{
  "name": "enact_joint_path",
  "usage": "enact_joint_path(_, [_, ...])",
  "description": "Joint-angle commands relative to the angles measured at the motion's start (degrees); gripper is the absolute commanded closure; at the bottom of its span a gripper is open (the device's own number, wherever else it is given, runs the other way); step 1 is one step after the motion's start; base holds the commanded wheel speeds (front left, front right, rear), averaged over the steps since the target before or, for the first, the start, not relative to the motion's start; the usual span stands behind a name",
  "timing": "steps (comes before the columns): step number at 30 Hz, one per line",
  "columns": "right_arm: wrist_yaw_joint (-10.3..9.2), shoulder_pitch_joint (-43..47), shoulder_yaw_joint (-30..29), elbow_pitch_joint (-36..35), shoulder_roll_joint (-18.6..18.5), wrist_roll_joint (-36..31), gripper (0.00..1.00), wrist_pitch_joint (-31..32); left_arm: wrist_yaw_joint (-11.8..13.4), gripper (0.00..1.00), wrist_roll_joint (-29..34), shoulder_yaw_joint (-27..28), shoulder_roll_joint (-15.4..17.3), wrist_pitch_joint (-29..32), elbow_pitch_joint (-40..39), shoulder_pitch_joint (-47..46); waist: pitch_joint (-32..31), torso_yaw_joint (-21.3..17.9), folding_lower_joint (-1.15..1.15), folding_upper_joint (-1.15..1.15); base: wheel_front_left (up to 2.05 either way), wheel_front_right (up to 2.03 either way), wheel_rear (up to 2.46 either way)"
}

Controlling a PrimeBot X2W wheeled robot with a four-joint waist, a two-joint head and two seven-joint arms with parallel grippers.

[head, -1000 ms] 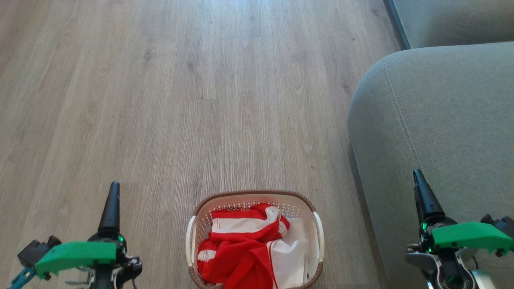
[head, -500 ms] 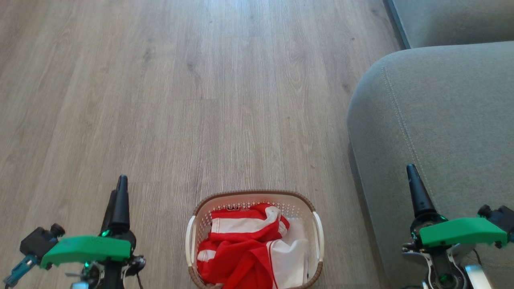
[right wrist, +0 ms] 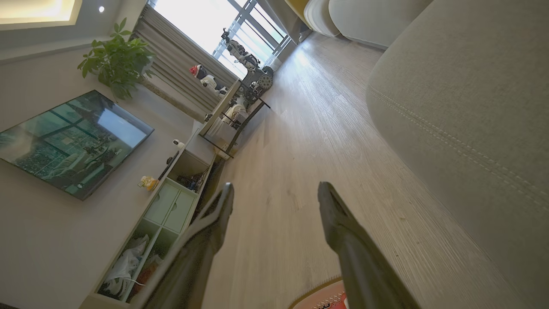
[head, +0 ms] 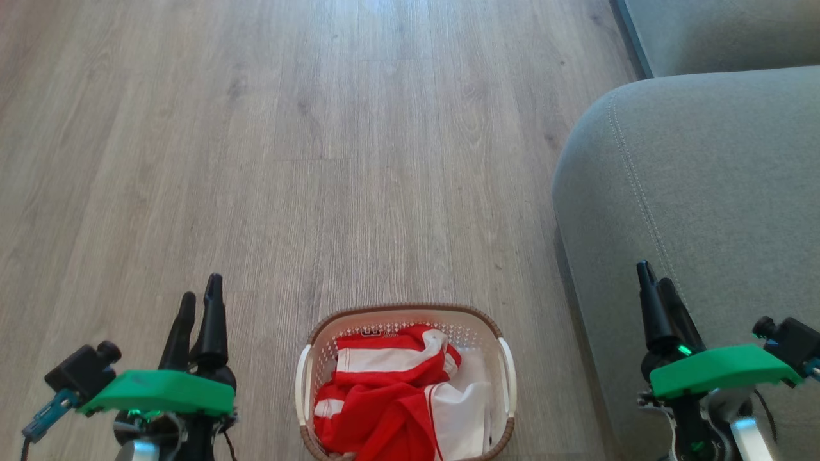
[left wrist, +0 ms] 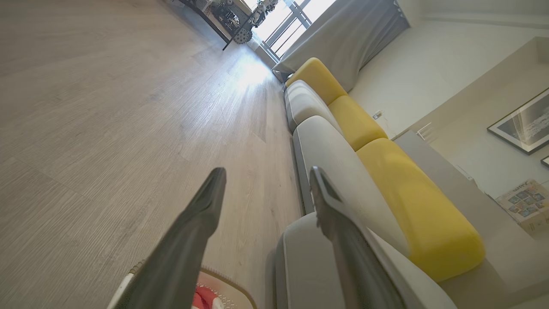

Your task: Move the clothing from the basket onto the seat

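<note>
In the head view, the clothing (head: 391,400) is shown heaped in the basket (head: 405,312). In the wrist views, the jaws of the left gripper (left wrist: 266,171) and right gripper (right wrist: 275,185) are shown parted and empty.

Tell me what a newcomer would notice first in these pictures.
The bright red-and-white clothing grabs the eye, heaped in a small white basket on the wooden floor at the bottom middle of the head view. To its right swells the big grey seat, with yellow back cushions behind it in the left wrist view. The left hand and right hand flank the basket, both open and holding nothing.
</note>
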Motion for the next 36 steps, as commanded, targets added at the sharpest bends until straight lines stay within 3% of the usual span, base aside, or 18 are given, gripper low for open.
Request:
enact_joint_path(1, [0.28, -2.4, 1.2, -2.5, -0.9, -2.0, 0.00, -1.0, 0.1, 0.00, 2.4, 0.7, 0.7, -0.8, -2.4, -2.6, 0.0, 0.0, 0.00, 0.00, 0.00, 0.00, 0.00])
enact_joint_path(36, [0.41, -1.6, 1.7, -5.6, -0.1, -31.8, 0.00, -6.7, 1.7, 0.00, 28.4, -1.1, 0.9, -6.5, -3.9, -2.8, 0.2, 0.6, 0.00, 0.00, 0.00, 0.00, 0.00])
